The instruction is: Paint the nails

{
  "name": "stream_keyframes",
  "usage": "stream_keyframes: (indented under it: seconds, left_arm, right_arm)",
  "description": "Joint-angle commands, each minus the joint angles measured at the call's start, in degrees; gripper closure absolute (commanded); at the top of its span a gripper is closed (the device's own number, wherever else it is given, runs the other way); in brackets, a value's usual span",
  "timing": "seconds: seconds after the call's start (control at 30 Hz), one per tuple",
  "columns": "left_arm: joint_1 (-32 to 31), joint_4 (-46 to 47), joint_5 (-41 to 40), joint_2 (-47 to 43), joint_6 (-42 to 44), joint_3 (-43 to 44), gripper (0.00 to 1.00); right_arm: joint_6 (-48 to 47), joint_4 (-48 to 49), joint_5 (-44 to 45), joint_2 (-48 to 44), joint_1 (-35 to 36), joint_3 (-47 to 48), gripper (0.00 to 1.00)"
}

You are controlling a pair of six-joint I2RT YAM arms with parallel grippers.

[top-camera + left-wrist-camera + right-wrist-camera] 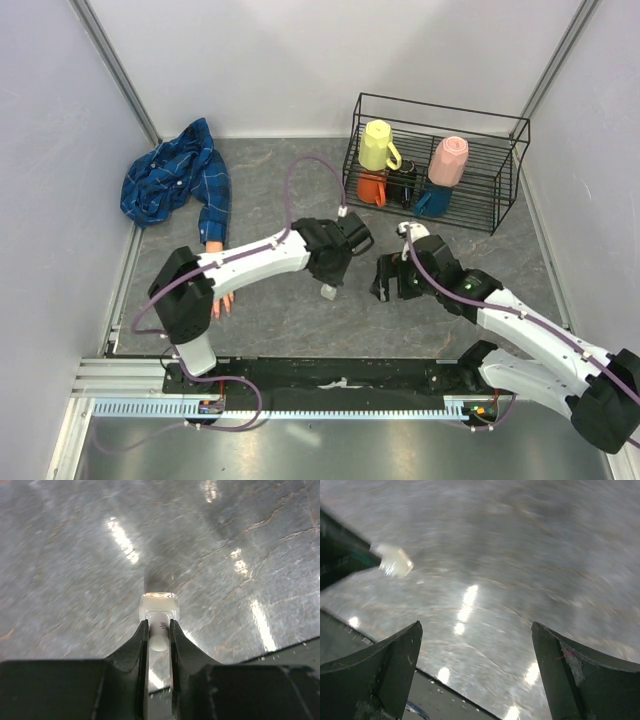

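Mannequin hand point(224, 303) lies on the table point(300, 325) at about 8 o'clock in the top view, sticking out of a blue plaid sleeve point(213, 212). Its long axis runs 12 to 6 and the fingers point to 6, toward the arm bases. The left arm's forearm covers most of the palm, so only the pale peach fingers and a bit of wrist show. The nails are too small to make out, so paint cannot be judged. The rest of the shirt point(165, 180) is bunched at 10 o'clock. Left gripper point(159, 630) is near table centre, jaws nearly closed and pinching the white cap point(159, 642) of a small clear bottle point(159, 605). The bottle's glass body sticks out past the fingertips; its contents are unreadable. Right gripper point(476, 627) is just at 3 o'clock of the bottle, apart from it, jaws spread wide with nothing between them. The right wrist view is blurred and shows the bottle at its upper left. Black wire rack point(500, 210) at 1 o'clock holds a yellow mug point(377, 145), with an orange cup point(372, 188) at its 6. It also holds a pink cup point(449, 160), with a blue cup point(434, 202) at its 6. A dark item point(405, 185) sits between the pairs and is hard to identify.
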Motion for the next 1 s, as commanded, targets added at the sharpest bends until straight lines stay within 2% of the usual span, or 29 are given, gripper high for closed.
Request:
stream_keyframes:
  seconds: [0.0, 0.07, 0.1, 0.2, 0.23, 0.3, 0.5, 0.6, 0.8, 0.97]
  left_arm:
    - [3.06, -11.43, 3.61, -7.36, -3.08, 7.70, 0.98]
    - [5.26, -15.29, 6.69, -9.90, -3.17, 9.37, 0.98]
    - [5.88, -16.53, 7.57, -10.78, -3.08, 11.47, 0.98]
    - [7.55, -22.33, 9.77, -12.55, -3.43, 17.00, 0.98]
    - [7.99, -23.91, 9.87, -12.64, -3.52, 18.34, 0.98]
    - [8.34, -27.42, 11.87, -12.64, -3.87, 21.41, 0.98]
    - [10.36, -30.78, 15.05, -13.60, -6.59, 24.85, 0.98]
    - [11.15, -31.40, 15.49, -14.13, -7.56, 25.64, 0.98]
    - [11.68, -31.40, 16.55, -14.40, -8.27, 25.56, 0.98]
    - [11.68, -31.22, 16.55, -14.57, -7.92, 25.12, 0.98]
  right_arm:
    - [-6.82, 13.59, -5.40, 0.63, 7.77, -0.06, 0.02]
    - [-9.71, 18.17, -3.21, 0.98, 12.35, -0.58, 0.02]
    - [-10.69, 23.24, -1.90, 1.07, 16.47, -1.46, 0.02]
    - [-14.99, 34.92, 0.40, 0.81, 21.67, -4.88, 0.06]
    - [-15.96, 38.29, 3.01, 0.54, 22.48, -6.29, 0.07]
    - [-19.46, 45.31, 2.69, 0.80, 23.10, -8.66, 0.10]
    - [-26.42, 57.18, 5.50, 4.84, 24.24, -10.51, 0.20]
    - [-27.13, 60.10, 5.85, 5.90, 24.24, -9.82, 0.22]
    - [-27.75, 61.78, -1.33, 10.38, 24.42, -6.22, 0.28]
    - [-26.27, 63.19, -3.46, 12.49, 24.33, -5.51, 0.30]
